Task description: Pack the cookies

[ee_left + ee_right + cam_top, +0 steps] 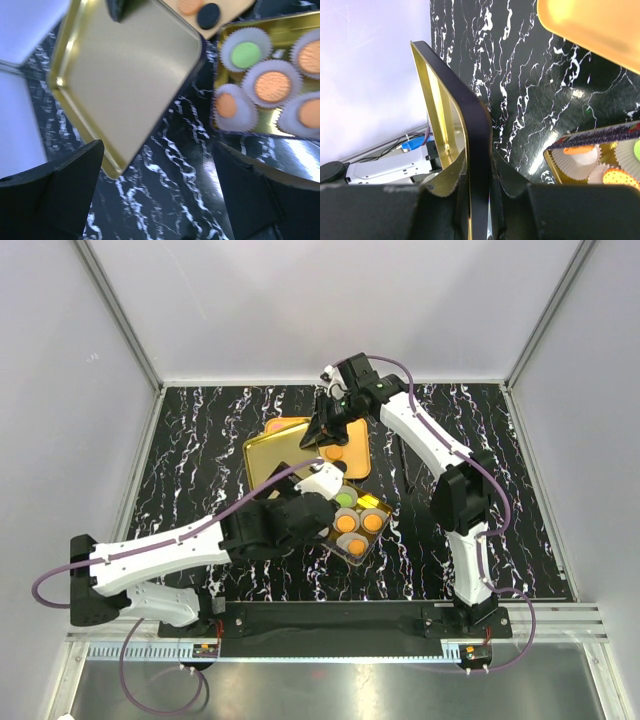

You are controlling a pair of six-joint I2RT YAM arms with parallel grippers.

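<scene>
My right pincer (475,172) is clamped on the rim of the gold rectangular metal lid (469,125). Its wrist view and the top view show that pinch; from above, the lid's hollow side faces up. My left pincer (157,195) hangs with fingers wide apart over the black marbled table (175,150), between lid and gold rectangular tin (280,27). Its view shows 5 round cookies (272,86) in white pleated paper cups (239,111) inside the tin: 4 orange, 1 green. More lie on the flat orange tray (355,462).
</scene>
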